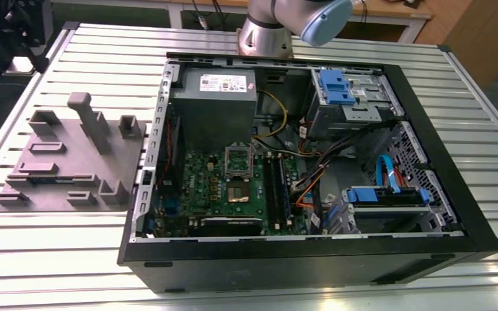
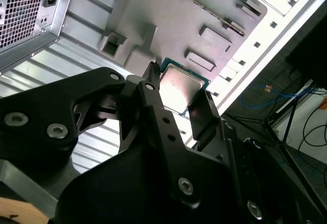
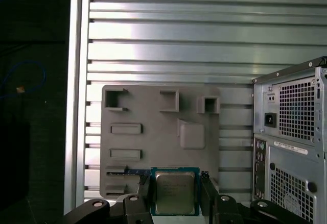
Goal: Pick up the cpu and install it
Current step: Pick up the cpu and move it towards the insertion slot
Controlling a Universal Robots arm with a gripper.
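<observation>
Exterior view: arm (image 1: 271, 29) at top centre of the frame, behind the open PC case (image 1: 318, 262). The case lies on its side on the slatted metal desk (image 1: 59, 259). The motherboard (image 1: 223, 194) faces up in the lower left of its interior, with the grey power supply box (image 1: 217, 103) above it in frame. A grey moulded plate (image 1: 59, 162) sits on the desk at the exterior view's left, just beside the case.

First wrist view: claw (image 3: 175, 183) is clamped on the cpu (image 3: 175, 193), with 1 black finger (image 3: 144, 193) against each of 2 opposite edges. The metal lid faces the camera, with a green rim around it. The cpu is in the air, well above the plate (image 3: 153, 106) and desk (image 3: 153, 30), which lie behind it. The case's rear panel (image 3: 296, 132) stands beside the plate.

Second wrist view: same grip seen obliquely. The cpu (image 2: 180, 89) is pinched between the 2 fingers (image 2: 156, 101), lid shiny. The plate (image 2: 168, 25) and the vented case rear (image 2: 25, 15) are in the background, well apart from the cpu.
</observation>
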